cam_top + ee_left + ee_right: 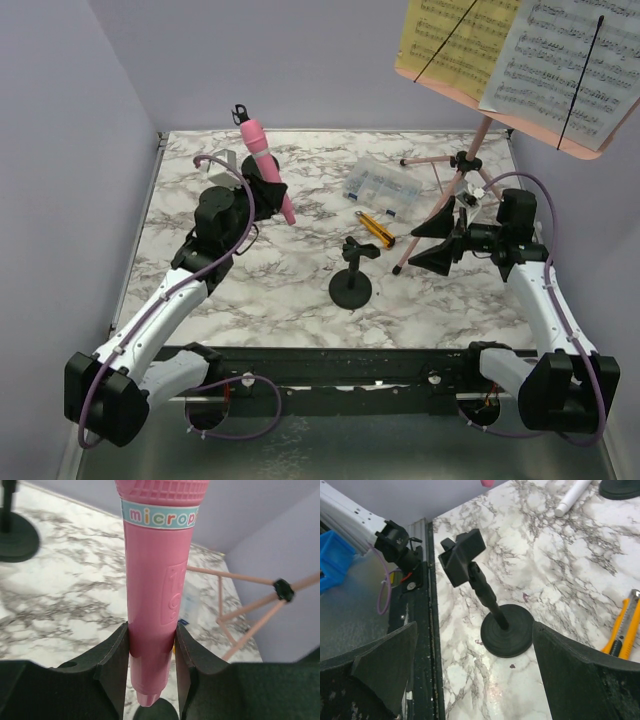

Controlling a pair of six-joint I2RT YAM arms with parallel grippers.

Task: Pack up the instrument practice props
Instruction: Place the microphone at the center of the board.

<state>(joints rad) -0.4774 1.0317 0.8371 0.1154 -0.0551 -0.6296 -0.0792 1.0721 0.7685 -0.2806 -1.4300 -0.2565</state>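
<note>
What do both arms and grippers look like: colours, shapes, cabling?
The left arm and right arm have white link shells and black joint housings. A purple cable loops along each. The left gripper and right gripper are matte black, each with two broad wedge-shaped fingers.

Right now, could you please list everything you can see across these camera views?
pink microphone: one, pink, held tilted in the left gripper
white microphone: one, white, lying on the table at back left
mic holders: two, black, one mid-table, one back left
music stand: one, pink, back right
sheet music: two pages, yellow and white, on the stand
compartment box: one, clear, back centre
utility knife: one, yellow and black, in front of the box
table: one, white marble pattern
left gripper: black, shut on the pink microphone
right gripper: black, open, beside the stand's legs
</note>
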